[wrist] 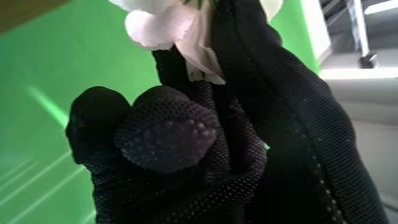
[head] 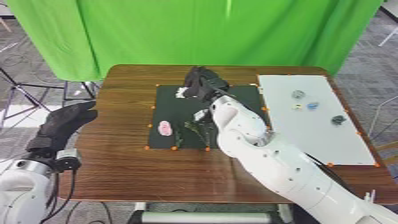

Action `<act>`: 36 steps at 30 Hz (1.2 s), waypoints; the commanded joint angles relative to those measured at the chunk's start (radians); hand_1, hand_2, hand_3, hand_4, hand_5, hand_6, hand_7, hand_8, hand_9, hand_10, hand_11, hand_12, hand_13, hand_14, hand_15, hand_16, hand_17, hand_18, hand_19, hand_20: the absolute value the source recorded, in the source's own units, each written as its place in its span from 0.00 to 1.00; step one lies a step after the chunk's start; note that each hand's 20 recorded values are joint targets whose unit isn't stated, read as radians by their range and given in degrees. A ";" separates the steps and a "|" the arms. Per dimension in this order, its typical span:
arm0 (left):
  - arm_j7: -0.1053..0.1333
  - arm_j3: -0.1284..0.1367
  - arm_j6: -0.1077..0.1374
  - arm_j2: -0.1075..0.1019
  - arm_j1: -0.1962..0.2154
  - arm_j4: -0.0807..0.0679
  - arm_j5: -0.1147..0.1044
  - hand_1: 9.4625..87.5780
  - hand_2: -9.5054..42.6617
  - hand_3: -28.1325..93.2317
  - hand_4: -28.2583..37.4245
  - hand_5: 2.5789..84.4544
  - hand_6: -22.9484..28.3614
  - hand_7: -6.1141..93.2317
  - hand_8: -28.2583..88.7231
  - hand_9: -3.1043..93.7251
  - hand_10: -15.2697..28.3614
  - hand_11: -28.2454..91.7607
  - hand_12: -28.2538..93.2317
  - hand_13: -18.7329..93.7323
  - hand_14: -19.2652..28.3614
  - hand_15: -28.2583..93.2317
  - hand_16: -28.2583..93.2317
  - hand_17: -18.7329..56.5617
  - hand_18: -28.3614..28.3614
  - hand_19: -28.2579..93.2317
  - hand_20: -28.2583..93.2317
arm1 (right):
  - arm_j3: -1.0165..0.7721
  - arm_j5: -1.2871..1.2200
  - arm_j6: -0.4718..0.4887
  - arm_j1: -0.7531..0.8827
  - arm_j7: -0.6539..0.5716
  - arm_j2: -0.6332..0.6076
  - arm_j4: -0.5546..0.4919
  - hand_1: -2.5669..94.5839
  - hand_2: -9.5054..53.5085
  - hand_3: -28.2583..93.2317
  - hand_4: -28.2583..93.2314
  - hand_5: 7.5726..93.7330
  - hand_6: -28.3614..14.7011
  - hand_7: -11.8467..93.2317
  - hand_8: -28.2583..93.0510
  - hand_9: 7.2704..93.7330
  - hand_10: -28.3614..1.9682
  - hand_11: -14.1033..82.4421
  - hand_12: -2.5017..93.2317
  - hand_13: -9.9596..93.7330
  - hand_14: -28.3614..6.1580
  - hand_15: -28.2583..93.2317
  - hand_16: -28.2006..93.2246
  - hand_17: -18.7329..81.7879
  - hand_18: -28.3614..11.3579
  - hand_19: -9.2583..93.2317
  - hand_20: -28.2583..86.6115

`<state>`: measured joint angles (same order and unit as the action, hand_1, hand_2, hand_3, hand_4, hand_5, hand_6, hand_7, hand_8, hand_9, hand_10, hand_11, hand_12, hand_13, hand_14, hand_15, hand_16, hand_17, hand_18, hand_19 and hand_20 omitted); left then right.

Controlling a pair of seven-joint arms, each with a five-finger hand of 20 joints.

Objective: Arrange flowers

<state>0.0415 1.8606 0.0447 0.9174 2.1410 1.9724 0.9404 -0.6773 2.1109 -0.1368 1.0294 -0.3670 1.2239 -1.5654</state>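
In the head view I am holding my right hand (head: 202, 84) over the far part of the black mat (head: 165, 106), with white petals showing beside it on the robot's left. In the right wrist view I am seeing a white flower (wrist: 162, 27) sitting up by the fingertips, its lower petals tucking in between a long, straight finger and the bent ones; the hand is closing partway around it. A pink flower (head: 165, 128) is lying well apart, on the mat's nearer part, beside dark green stems (head: 197, 131).
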 commanded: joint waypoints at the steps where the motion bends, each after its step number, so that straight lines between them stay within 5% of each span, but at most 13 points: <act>1: 0.000 -0.004 0.004 -0.006 0.001 -0.003 -0.003 0.24 0.28 0.75 0.10 0.53 0.50 0.21 0.17 0.51 0.68 0.42 0.33 0.48 0.77 0.35 0.23 0.29 0.70 0.31 0.34 | 0.041 0.040 0.052 -0.032 0.018 0.049 0.037 0.70 0.00 0.68 0.08 0.87 0.69 0.28 0.28 0.89 0.54 0.17 0.37 0.97 0.76 0.72 0.50 0.80 0.38 1.00 0.68; 13: -0.007 -0.024 -0.001 -0.004 -0.031 -0.012 -0.018 0.24 0.28 0.75 0.10 0.53 0.51 0.20 0.17 0.51 0.68 0.42 0.33 0.49 0.77 0.35 0.23 0.29 0.70 0.31 0.34 | 0.076 0.080 0.077 -0.036 0.022 0.083 0.113 0.69 0.00 0.68 0.08 0.87 0.70 0.28 0.28 0.89 0.56 0.17 0.36 0.97 0.77 0.72 0.50 0.80 0.38 1.00 0.68; 16: -0.008 -0.028 -0.006 -0.002 -0.040 -0.014 -0.043 0.25 0.29 0.75 0.10 0.53 0.50 0.21 0.17 0.51 0.67 0.42 0.33 0.48 0.77 0.35 0.23 0.29 0.70 0.31 0.34 | 0.080 0.091 0.077 -0.026 0.015 0.079 0.118 0.69 0.00 0.68 0.08 0.86 0.70 0.28 0.28 0.88 0.56 0.17 0.36 0.97 0.77 0.72 0.50 0.80 0.38 1.00 0.68; 18: -0.011 -0.032 -0.008 -0.002 -0.046 -0.018 -0.031 0.25 0.30 0.75 0.10 0.53 0.49 0.21 0.17 0.51 0.67 0.42 0.33 0.48 0.77 0.35 0.23 0.29 0.70 0.31 0.34 | 0.080 0.090 0.082 -0.023 0.008 0.079 0.122 0.69 0.00 0.68 0.07 0.86 0.71 0.28 0.28 0.88 0.57 0.17 0.36 0.97 0.77 0.72 0.50 0.80 0.38 1.00 0.69; 36: -0.018 -0.041 -0.007 0.003 -0.039 -0.014 -0.033 0.24 0.29 0.75 0.11 0.52 0.50 0.20 0.17 0.50 0.67 0.41 0.33 0.48 0.77 0.35 0.23 0.29 0.70 0.31 0.34 | 0.052 0.110 0.145 -0.019 0.016 0.120 0.166 0.66 0.00 0.69 0.08 0.82 0.72 0.27 0.28 0.83 0.59 0.20 0.31 0.95 0.76 0.72 0.50 0.79 0.38 1.00 0.69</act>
<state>0.0351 1.8222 0.0432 0.9140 2.0954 1.9559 0.9125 -0.6186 2.2044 -0.0220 1.0146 -0.3546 1.3267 -1.3935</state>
